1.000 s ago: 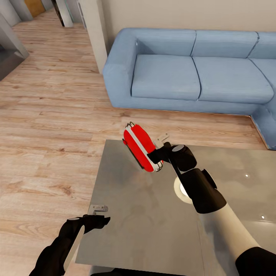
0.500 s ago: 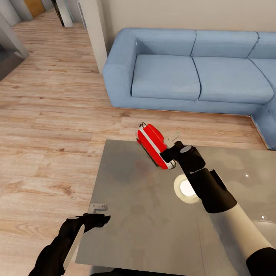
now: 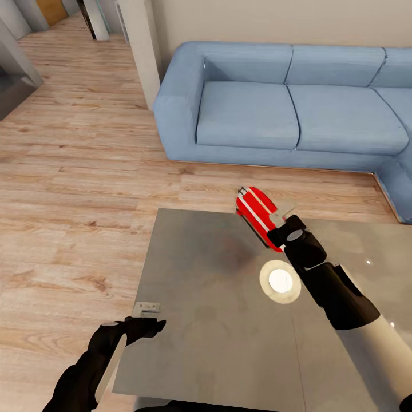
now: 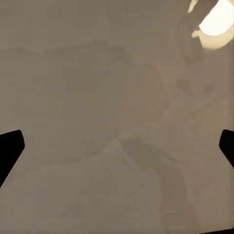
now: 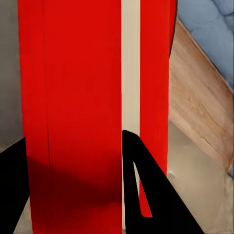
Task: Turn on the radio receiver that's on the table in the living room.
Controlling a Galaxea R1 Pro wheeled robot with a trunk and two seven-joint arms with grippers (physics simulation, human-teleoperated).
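I see wood plank floor on the left, my left gripper spread wide at the glossy grey table's near-left edge. Further right, my right gripper is clenched around the red radio receiver over the table's far edge, blue sofa behind

No lettering, label or number is legible anywhere — nothing readable at all.

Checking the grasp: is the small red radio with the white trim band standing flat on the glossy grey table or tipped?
Neither: the red radio is held in the air above the grey table, right gripper fingers around it.
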